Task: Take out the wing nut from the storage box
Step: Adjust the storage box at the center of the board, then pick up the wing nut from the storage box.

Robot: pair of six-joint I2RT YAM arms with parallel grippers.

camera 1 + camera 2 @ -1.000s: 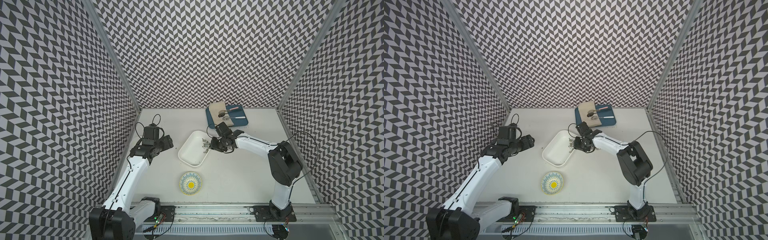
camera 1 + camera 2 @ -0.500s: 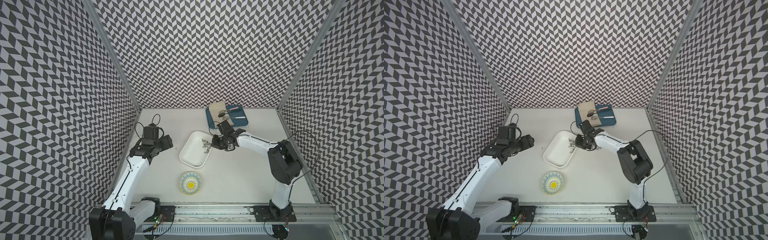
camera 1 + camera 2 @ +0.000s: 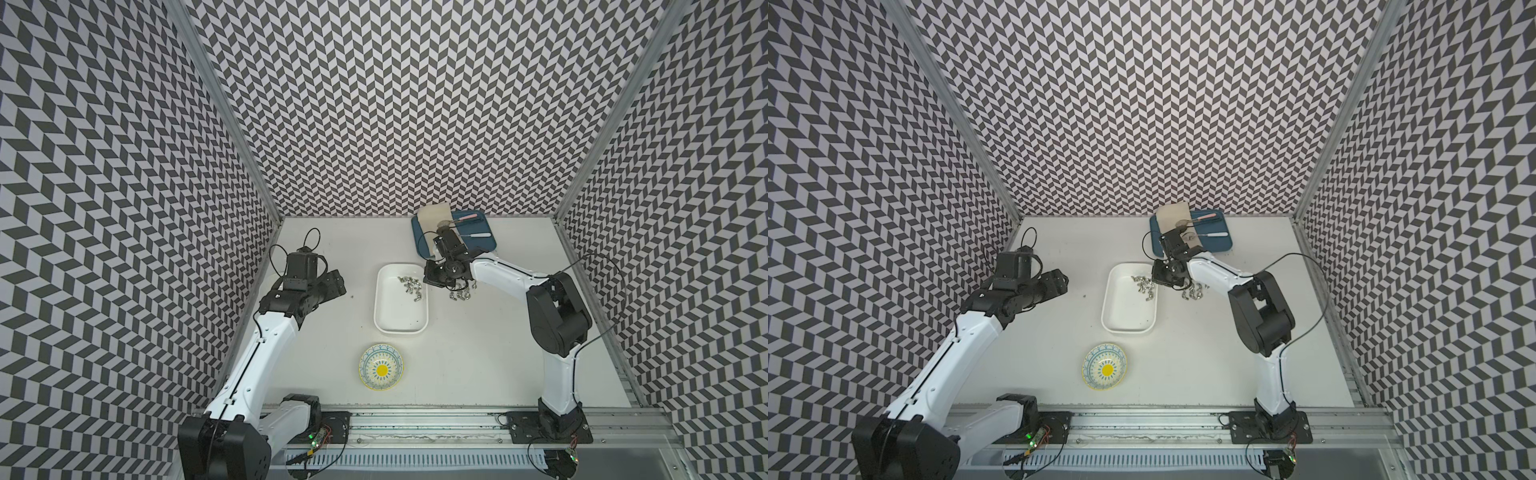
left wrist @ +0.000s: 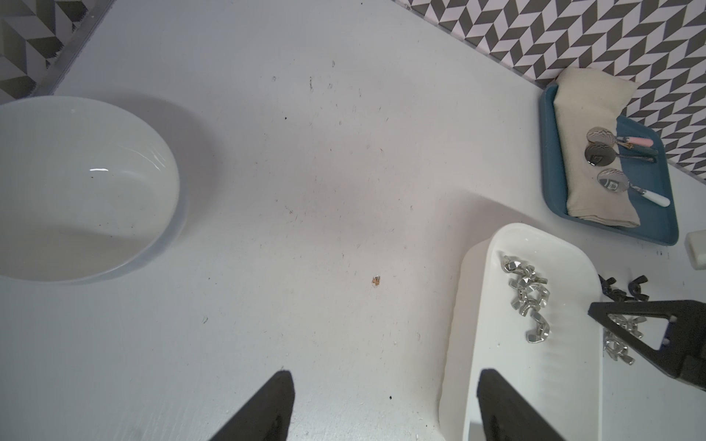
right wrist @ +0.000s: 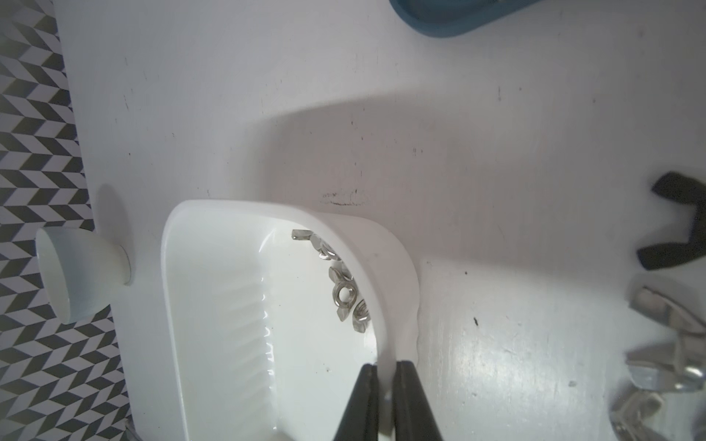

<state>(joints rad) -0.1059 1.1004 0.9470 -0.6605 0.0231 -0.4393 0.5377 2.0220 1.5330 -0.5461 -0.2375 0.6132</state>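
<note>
1. A white counter [image 3: 478, 353] stands between chevron-patterned walls, and the storage box [image 3: 399, 316] lies near its middle.
2. I judge the task partly done: some loose nuts [image 3: 459, 295] lie on the counter just beside the right hand, outside the box.
3. A cluster of wing nuts [image 3: 409, 286] lies inside the box, just beyond this hand's fingertips, close to the wall.
4. The right hand [image 5: 386, 382] is closed on the box wall, one finger inside and one outside; it holds no nut.
5. The left hand [image 4: 384, 378] is open and empty, apart from the box.
</note>
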